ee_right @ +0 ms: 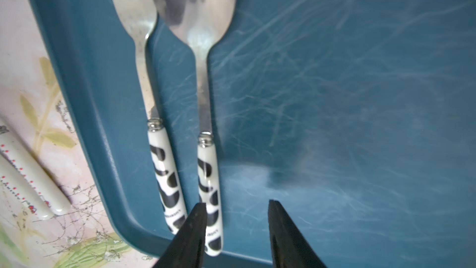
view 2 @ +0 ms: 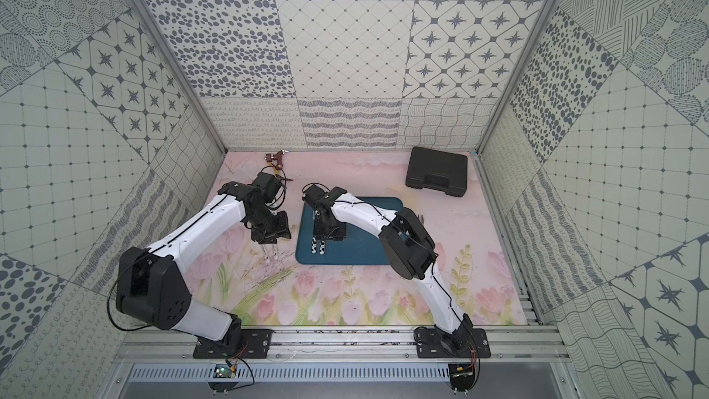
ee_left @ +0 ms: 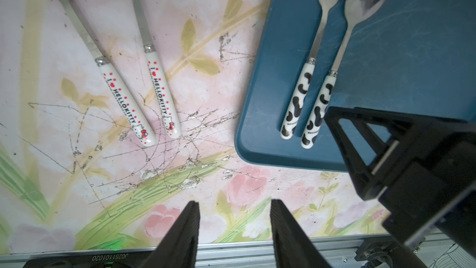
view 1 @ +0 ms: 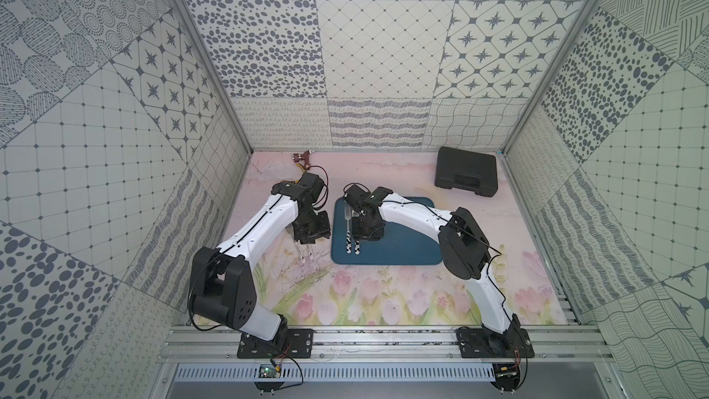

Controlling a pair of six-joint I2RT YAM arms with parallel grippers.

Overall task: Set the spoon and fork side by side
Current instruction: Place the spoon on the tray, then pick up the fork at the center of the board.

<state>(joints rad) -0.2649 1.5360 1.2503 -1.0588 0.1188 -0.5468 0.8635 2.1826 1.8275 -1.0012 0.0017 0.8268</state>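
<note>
Fork (ee_right: 139, 19) and spoon (ee_right: 203, 37) lie parallel on a blue tray (view 1: 403, 251), on a floral tabletop (view 1: 383, 301) inside patterned walls (view 1: 96, 147).
Handles point toward the robot, heads toward the back wall (view 1: 383, 71). The right gripper (ee_right: 237, 228), jaws apart and empty, hangs by the spoon's handle end; the left gripper (ee_left: 234, 228), likewise parted and empty, is over the tabletop.

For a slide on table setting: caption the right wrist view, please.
Cow-print fork and spoon lie side by side on the blue tray, the open right gripper by the spoon's handle.
</note>
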